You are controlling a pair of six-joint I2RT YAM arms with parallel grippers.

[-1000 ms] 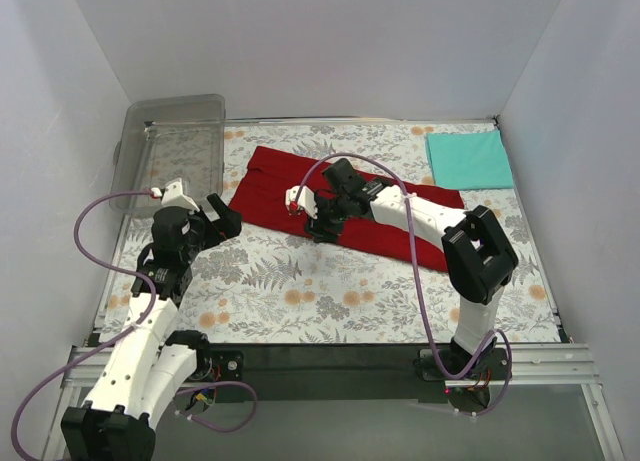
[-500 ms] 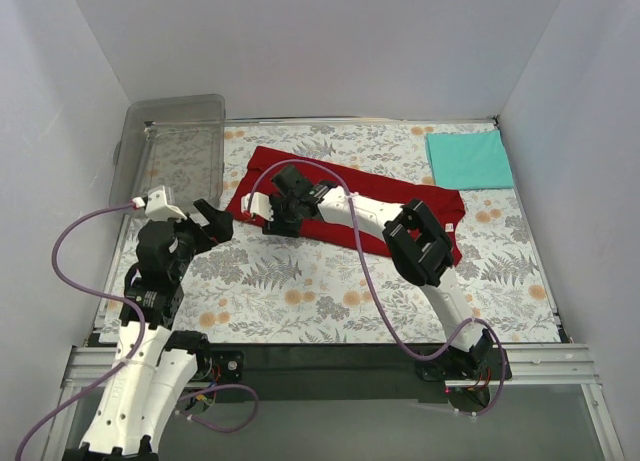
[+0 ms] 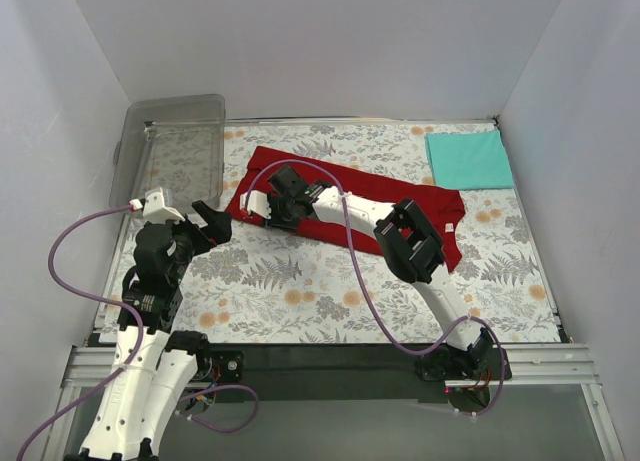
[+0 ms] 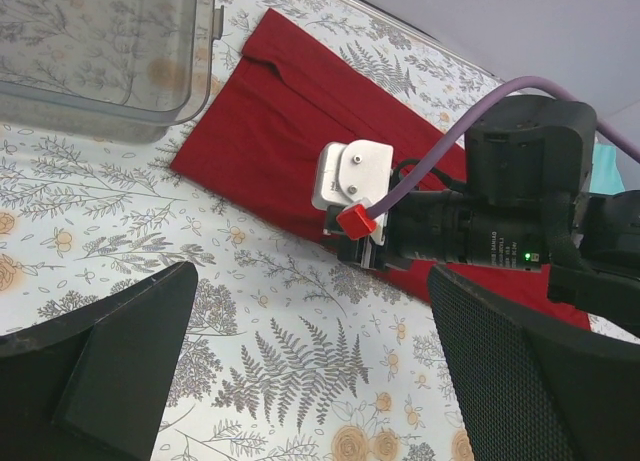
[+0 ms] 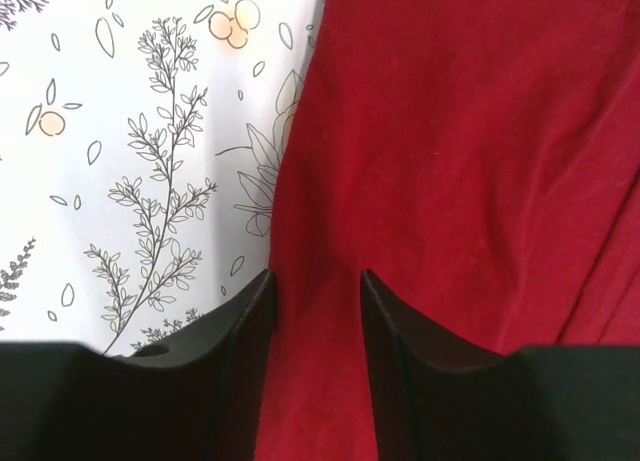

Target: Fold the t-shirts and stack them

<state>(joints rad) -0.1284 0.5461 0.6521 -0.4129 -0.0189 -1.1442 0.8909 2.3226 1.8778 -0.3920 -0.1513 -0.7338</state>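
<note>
At table centre, red t-shirt [image 4: 270,111]: we see it lying flat as a long band on the floral table [image 3: 300,281]; it runs from 11 o'clock down toward 4 o'clock; its left end lies near the bin.
Teal t-shirt [image 3: 470,159]: folded flat in the far corner at 1 o'clock; close to the red t-shirt's right end; we cannot tell whether the two touch.
Bin [image 3: 175,131]: clear plastic; at 10 o'clock, on the table's far left corner.
Right gripper [image 5: 315,281]: extended across to the left part of the red t-shirt, at 11 o'clock from centre; fingers [image 5: 245,361] closing, with a narrow gap between them; one finger stands at the hem where cloth meets table, the other over the cloth; red cloth lies flat in the gap; we cannot tell whether the tips touch it.
Left gripper [image 3: 212,219]: at 9 o'clock, over bare table, just left of the red t-shirt's left end; fingers spread wide, grasping nothing; we see its wrist view facing the right arm [image 4: 500,201].
</note>
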